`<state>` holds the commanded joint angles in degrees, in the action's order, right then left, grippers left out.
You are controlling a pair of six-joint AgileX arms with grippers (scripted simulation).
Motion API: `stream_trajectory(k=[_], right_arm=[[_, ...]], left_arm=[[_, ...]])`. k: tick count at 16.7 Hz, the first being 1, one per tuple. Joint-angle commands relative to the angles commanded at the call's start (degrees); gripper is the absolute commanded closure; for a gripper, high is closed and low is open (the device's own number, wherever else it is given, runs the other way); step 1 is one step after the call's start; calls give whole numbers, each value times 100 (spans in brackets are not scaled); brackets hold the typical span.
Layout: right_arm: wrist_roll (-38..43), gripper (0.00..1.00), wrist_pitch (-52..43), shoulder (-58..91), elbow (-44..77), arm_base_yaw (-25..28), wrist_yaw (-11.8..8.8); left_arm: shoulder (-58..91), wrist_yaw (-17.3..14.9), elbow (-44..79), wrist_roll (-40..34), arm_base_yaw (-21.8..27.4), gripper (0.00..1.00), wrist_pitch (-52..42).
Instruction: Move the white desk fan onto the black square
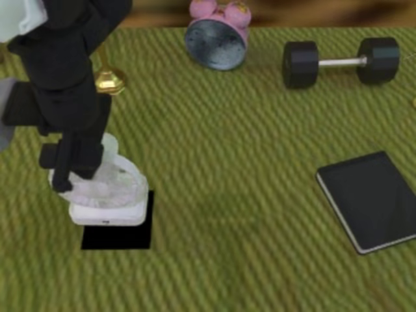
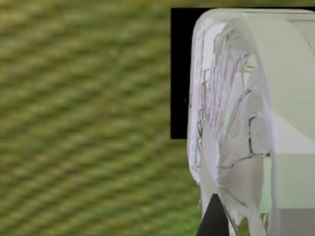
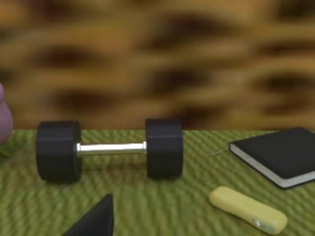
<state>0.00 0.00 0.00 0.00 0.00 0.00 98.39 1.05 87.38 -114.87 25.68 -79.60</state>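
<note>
Left gripper (image 1: 68,179) hanging directly over small white plastic desk fan (image 1: 107,195), seemingly clamping its grilled head; grip itself hidden by arm. Fan base overlapping far edge of flat matte black square (image 1: 117,237), square lying just beyond gripper toward camera-near side. Left arm nearer. Green woven cloth (image 1: 234,214) open around. Right arm parked out of top view.

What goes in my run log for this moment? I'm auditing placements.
left gripper: on white desk fan | fan: partly over black square | right arm: out of top view
</note>
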Motion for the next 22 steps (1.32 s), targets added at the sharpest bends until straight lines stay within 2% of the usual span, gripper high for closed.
stream_trajectory(k=[7,12,16,22], right_arm=[[0,0,0,0,0,0,0],[0,0,0,0,0,0,0],[0,0,0,0,0,0,0],[0,0,0,0,0,0,0]], left_arm=[[-2,-1,-21,-103,14,100,29],[43,1,-641,-90,-45,100,716],[53,-3,-717,-92,-51,100,793],[53,-3,-717,-92,-51,55,793]])
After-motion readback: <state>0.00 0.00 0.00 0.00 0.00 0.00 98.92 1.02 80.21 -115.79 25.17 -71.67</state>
